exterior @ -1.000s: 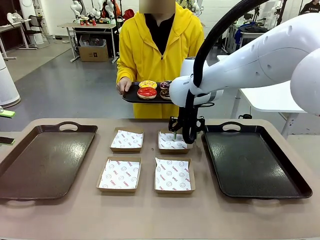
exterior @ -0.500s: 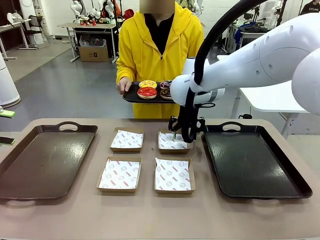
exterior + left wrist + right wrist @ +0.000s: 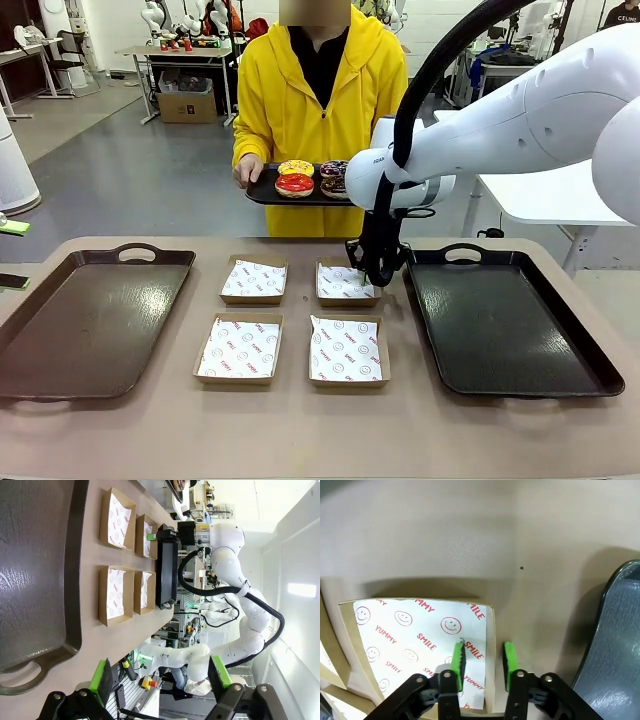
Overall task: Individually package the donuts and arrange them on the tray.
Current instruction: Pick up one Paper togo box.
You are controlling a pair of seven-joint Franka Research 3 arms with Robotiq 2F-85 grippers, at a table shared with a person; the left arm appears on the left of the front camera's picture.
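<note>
Large black handled tray on the right (image 3: 500, 320) is bare and lies just beside the far-right square paper-lined cardboard box (image 3: 338, 285) — if that box is dragged sideways, its base can be caught on the tray's raised rim and tipped. A dark brown tray on the left (image 3: 80, 320) is bare too. The left gripper (image 3: 161, 677) is held above its handle end, jaws spread wide, nothing between them.

The white right arm (image 3: 500, 130) is stretched across the tan table (image 3: 300, 420), close in front of the small black tray (image 3: 262, 192) held by the person in the yellow hooded jacket (image 3: 320, 90) at the far side. That tray could be knocked by a careless lift. The donuts (image 3: 295, 178) are carried on it, none boxed yet, so they could be sent sliding off by a bump or tilt.

Three other open paper-lined boxes (image 3: 239, 348) are set near the gripped one and can be nudged out of line.

The right gripper (image 3: 482, 660) is clenched over the box's right wall, one green pad (image 3: 457, 660) on the printed liner inside, the other outside — thin cardboard can be crushed or torn, the liner pulled loose, and the box can swing or slip from a one-wall pinch.
</note>
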